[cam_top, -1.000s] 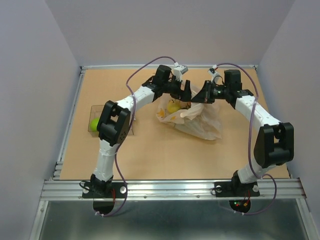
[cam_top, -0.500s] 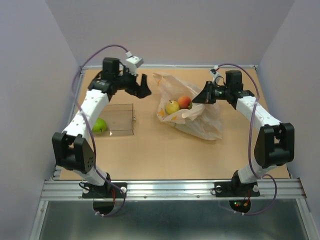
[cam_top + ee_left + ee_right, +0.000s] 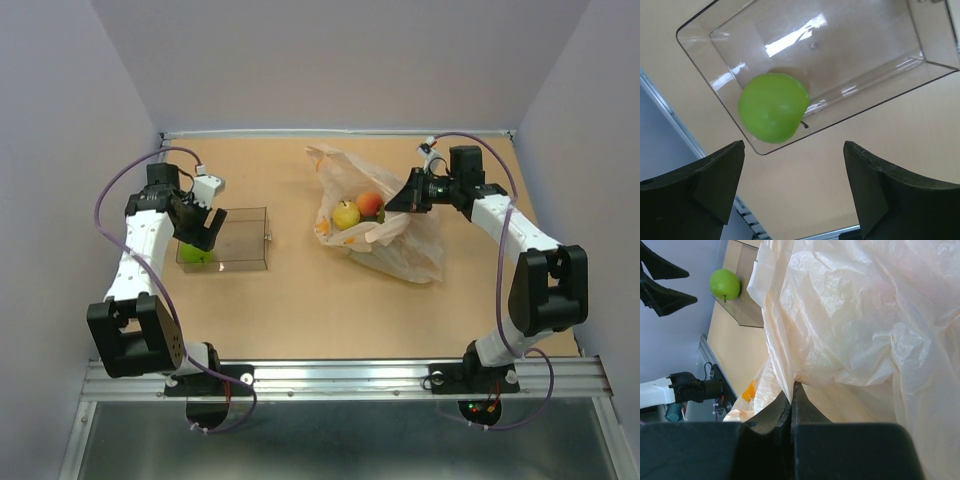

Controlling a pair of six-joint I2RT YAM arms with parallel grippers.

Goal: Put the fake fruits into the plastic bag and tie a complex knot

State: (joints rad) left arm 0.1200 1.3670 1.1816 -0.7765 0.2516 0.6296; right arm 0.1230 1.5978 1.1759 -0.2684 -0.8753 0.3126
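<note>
1. The left gripper [image 3: 796, 192] hangs over the open top of a clear, rigid, rectangular plastic tray [image 3: 243, 238]. Its two dark fingers are spread wide with nothing between them.
2. A round, bright green fake apple [image 3: 773, 107] lies inside that tray, tucked into a corner close to the wall. In the left wrist view, the tray's thin rim runs between the apple and the fingers.
3. The right gripper [image 3: 791, 407] is closed tight, pinching a fold of the thin, crinkly, whitish-peach translucent plastic bag [image 3: 850, 320].
4. The bag lies well apart from the tray, to its right. A yellow fake apple [image 3: 346, 214] and a red-orange fake fruit [image 3: 370, 204] sit touching in its open mouth.
5. In the right wrist view, bunched plastic hides those two fruits.
6. Tray and bag both rest on the flat tan-brown table [image 3: 300, 310].
</note>
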